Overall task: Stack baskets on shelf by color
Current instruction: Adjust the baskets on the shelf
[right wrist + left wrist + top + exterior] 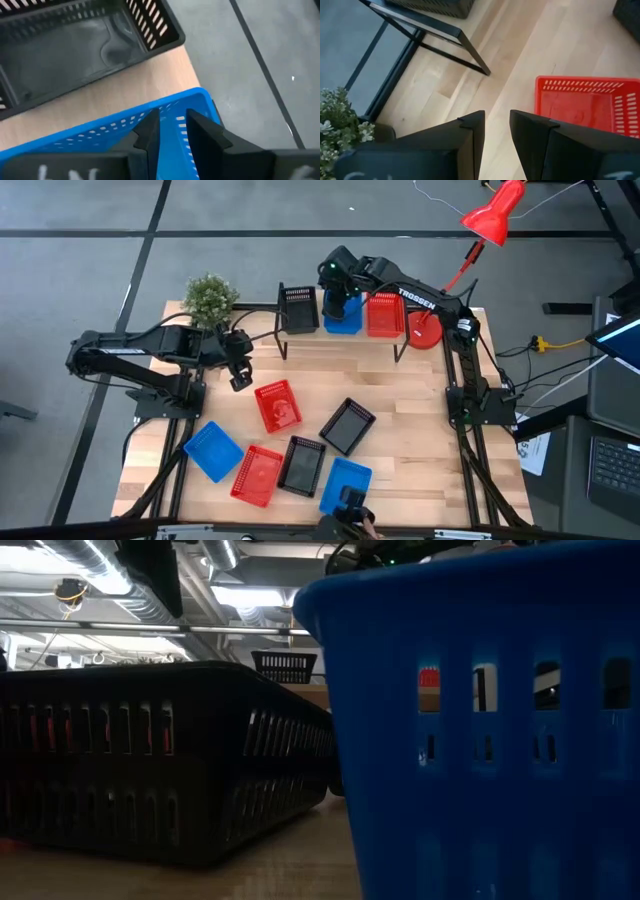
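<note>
The shelf stands at the table's far edge and carries a black basket, a blue basket and a red basket side by side. My right gripper reaches over the shelf and is part open over the blue basket. My left gripper hovers over the table's left half, fingers slightly apart and holding nothing, just left of a loose red basket. Several more baskets lie on the table's near half: red, blue, black, black and blue. My right gripper holds nothing; it is over the blue basket, near a corner. Both fingers are over the basket's inside, coming from above and pointing down. The basket sits level on the shelf next to the black basket.
A potted plant stands at the table's far left corner, close behind my left arm. A red lamp's base sits right of the shelf. In the low view a blue basket and a black basket fill the foreground.
</note>
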